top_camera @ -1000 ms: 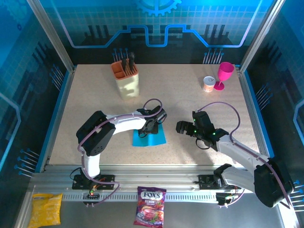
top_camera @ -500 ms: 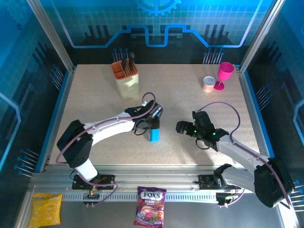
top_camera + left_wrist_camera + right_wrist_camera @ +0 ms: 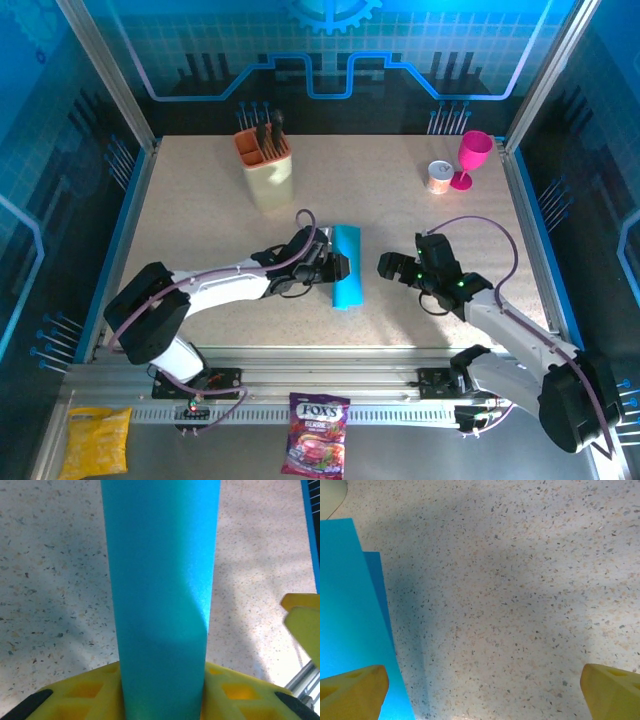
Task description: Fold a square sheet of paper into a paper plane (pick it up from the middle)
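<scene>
At the centre of the speckled beige table point(image 3: 200, 220), between the arms: the thin cyan-blue square sheet of paper point(image 3: 349, 250) is doubled into a narrow strip, layers slightly offset. The left gripper point(image 3: 336, 268) pinches it mid-length. The right gripper point(image 3: 390, 266) sits just right of it, jaws spread wide, empty. Judged: the first half-fold is roughed in and looks soft; nose and wing folds remain.

Lighting: bright, overhead, blue-tinted surround. Soft grey shadows on counter point(image 3: 410, 605); shadow band across square sheet of paper point(image 3: 160, 670). Glare patch, left wrist view, lower right. Focus sharp.
</scene>
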You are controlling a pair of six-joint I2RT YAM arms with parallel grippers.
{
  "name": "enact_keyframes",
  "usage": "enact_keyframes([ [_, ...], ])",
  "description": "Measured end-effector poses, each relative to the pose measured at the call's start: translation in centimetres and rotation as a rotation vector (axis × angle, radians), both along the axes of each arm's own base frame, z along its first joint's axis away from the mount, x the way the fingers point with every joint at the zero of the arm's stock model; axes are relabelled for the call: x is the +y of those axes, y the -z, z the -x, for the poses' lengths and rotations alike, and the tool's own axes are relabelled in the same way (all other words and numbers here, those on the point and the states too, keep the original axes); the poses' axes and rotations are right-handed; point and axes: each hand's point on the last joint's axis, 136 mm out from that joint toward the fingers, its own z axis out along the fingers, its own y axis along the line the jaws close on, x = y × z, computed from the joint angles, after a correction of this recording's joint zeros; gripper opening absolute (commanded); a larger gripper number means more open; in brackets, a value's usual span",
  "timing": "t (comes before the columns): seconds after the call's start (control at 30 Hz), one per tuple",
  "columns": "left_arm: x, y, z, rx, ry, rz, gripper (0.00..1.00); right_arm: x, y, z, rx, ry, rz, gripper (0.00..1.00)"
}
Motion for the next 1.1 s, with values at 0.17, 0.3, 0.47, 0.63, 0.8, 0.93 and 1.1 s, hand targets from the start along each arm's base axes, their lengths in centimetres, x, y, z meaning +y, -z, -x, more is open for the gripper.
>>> enact_keyframes([
  [0.17, 0.1, 1.5, -0.1, 0.002, -0.002, -0.019, 0.4, 0.1, -0.1, 0.3, 0.007, -0.009, -0.01, 0.99],
  [0.3, 0.7, 2.2, -0.2, -0.004, -0.012, -0.04, 0.47, 0.5, -0.1, 0.4, 0.012, -0.025, -0.026, 0.99],
  [0.47, 1.7, 3.6, -0.3, 0.005, -0.023, -0.073, 0.55, 1.2, -0.2, 0.6, 0.021, -0.054, -0.055, 0.99],
  [0.63, 2.5, 4.1, -0.6, 0.008, -0.035, -0.088, 0.62, 2.0, 0.0, 0.7, 0.036, -0.083, -0.083, 0.99],
  [0.8, 3.0, 4.1, -1.1, 0.001, -0.047, -0.097, 0.65, 2.6, 0.2, 0.6, 0.045, -0.104, -0.105, 0.99],
  [0.93, 3.7, 4.0, -1.5, -0.008, -0.054, -0.109, 0.65, 2.9, 0.3, 0.6, 0.052, -0.116, -0.115, 1.0],
  [1.1, 4.7, 3.4, -1.9, -0.027, -0.063, -0.123, 0.63, 3.1, 0.6, 0.7, 0.065, -0.124, -0.12, 1.0],
])
